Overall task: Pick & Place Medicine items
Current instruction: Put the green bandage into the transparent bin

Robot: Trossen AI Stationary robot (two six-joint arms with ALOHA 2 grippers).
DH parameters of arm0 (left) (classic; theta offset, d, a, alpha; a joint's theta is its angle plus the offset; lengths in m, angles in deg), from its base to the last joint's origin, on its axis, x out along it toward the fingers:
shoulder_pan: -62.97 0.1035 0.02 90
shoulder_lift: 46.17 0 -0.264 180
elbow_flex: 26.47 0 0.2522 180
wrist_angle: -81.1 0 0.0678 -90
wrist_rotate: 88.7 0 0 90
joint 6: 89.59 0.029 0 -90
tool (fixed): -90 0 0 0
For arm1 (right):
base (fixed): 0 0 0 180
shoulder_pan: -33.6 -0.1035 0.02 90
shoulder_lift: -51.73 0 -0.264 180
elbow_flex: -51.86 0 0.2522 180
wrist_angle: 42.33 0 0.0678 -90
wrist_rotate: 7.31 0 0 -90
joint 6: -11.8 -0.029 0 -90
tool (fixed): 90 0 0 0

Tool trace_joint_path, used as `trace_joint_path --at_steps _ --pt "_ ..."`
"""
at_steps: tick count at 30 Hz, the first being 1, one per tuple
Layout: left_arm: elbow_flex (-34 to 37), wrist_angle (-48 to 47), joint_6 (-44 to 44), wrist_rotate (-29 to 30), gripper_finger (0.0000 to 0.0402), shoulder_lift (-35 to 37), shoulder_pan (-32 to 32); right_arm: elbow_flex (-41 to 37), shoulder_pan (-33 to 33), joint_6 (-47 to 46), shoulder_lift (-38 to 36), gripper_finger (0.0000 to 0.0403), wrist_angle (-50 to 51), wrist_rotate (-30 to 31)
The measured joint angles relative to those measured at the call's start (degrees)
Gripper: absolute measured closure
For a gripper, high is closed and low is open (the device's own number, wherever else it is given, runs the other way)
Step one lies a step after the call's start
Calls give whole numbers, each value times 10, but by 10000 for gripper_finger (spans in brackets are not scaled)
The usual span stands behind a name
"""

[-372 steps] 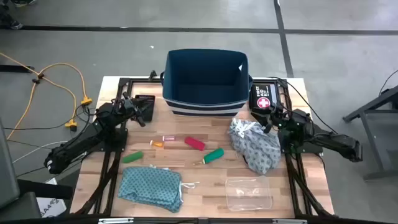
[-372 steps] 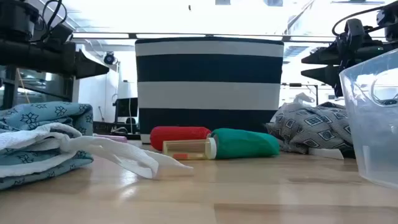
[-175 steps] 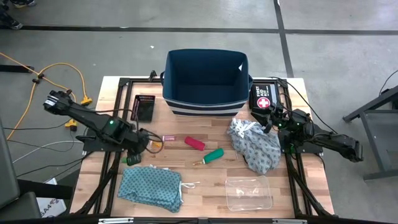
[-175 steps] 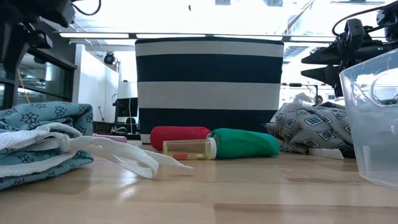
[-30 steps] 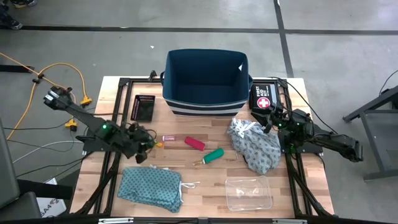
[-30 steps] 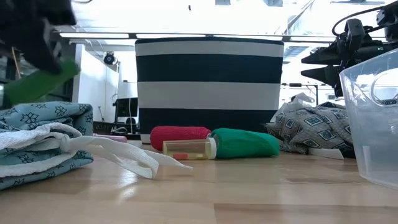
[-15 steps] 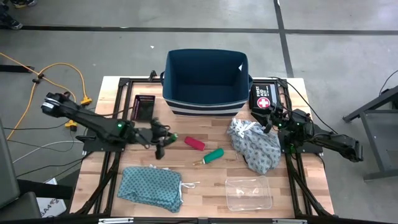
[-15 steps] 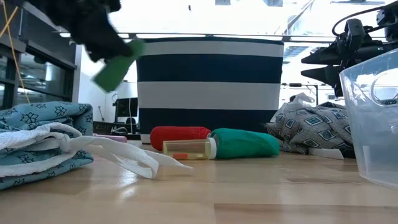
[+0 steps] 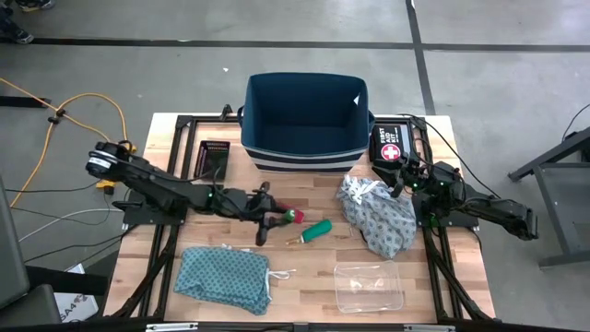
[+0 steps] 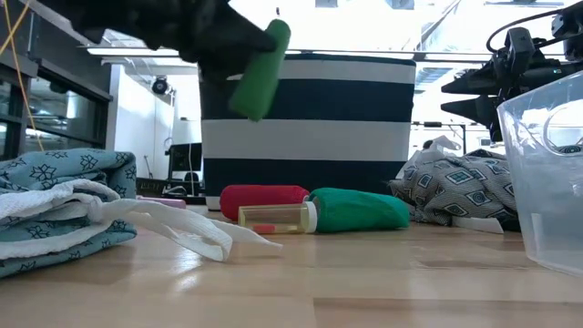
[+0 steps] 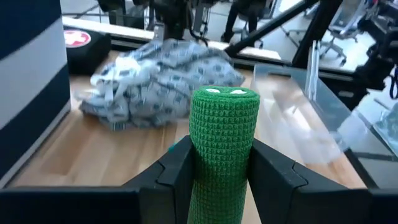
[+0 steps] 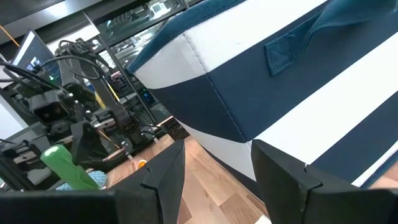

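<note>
Left wrist view: left gripper (image 11: 221, 180) clamped on green tube (image 11: 222, 134), aloft above worktop (image 9: 304, 267), short of striped bin (image 9: 305, 115). Risks slipping from mid-tube grip, or clipping bin wall. Right gripper (image 9: 403, 177) parked, empty, fingers apart.

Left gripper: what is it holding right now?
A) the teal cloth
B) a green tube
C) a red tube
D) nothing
B: the left gripper is clamped on a green tube, which stands up between its fingers in the left wrist view, and the low view shows it lifted in front of the striped bin.
</note>
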Motion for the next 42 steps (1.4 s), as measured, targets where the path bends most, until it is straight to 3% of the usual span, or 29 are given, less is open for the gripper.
trace_joint_path --at_steps 16,42 --pt "-177 -3 47 -1 278 -155 -31 0 0 0 0 230 0 0" --pt "-186 3 29 -31 277 -164 -43 0 0 0 0 230 -3 0"
